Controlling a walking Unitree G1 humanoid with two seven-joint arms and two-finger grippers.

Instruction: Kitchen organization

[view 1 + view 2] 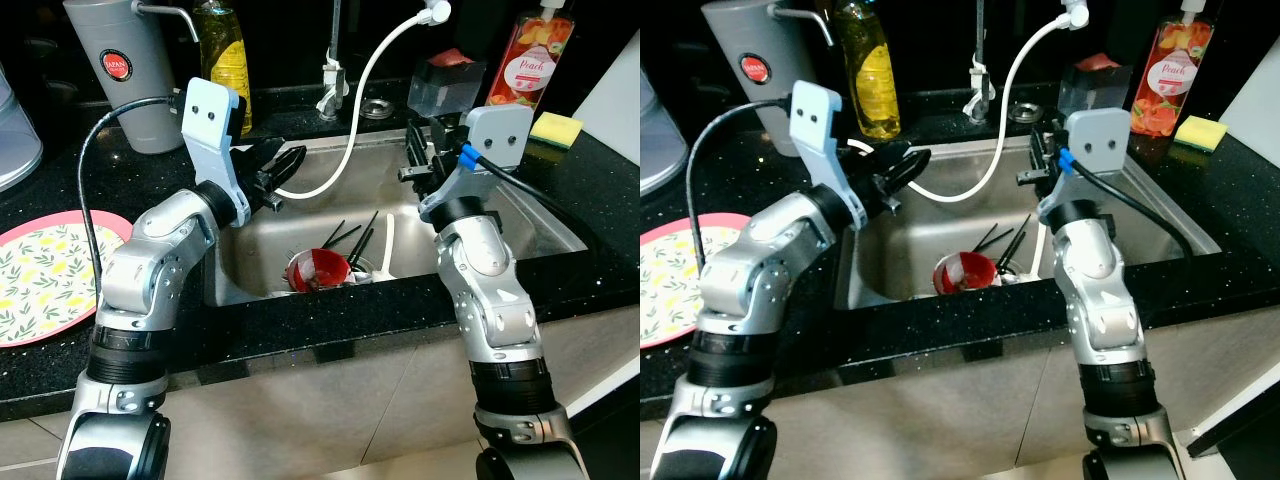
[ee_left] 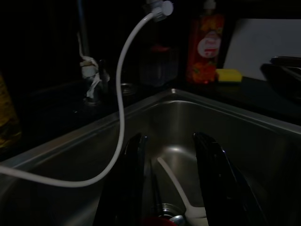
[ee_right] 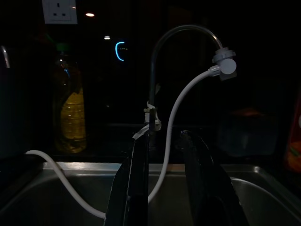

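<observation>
Nearest the head camera stand the two silver arms, elbows raised over the front edge of the black speckled stone counter [image 1: 300, 335], both reaching into the stainless steel sink [image 1: 545, 225]. From the left eye view, the left gripper [image 1: 285, 170] hangs above the sink's left rim with its black fingers parted and holding nothing; the right gripper [image 1: 420, 160] sits at the basin's right side near the back, also empty. On the basin floor lie the items to be sorted: a red and white bowl [image 1: 318, 270] tipped on its side, several thin black chopsticks [image 1: 352, 240] fanned beside it, and a white plastic spoon [image 1: 388, 245]. A white flexible hose [image 1: 355, 120] loops from the tap down into the basin, in my judgement joining it to the grey water filter at the left. A round lemon-patterned plate with a pink rim [image 1: 45, 280] rests on the counter at the left, well apart from the sink. The right eye view confirms the same layout. The left wrist view, dim, looks between spread fingers [image 2: 214, 174] forward across the sink, the spoon handle low in view, so this arm does not appear lined up for a pick. The right wrist view shows parted fingers [image 3: 200, 174] aimed at the dark curved tap [image 3: 181, 35] and hose, with a yellow bottle of liquid [image 3: 70, 110] behind.
</observation>
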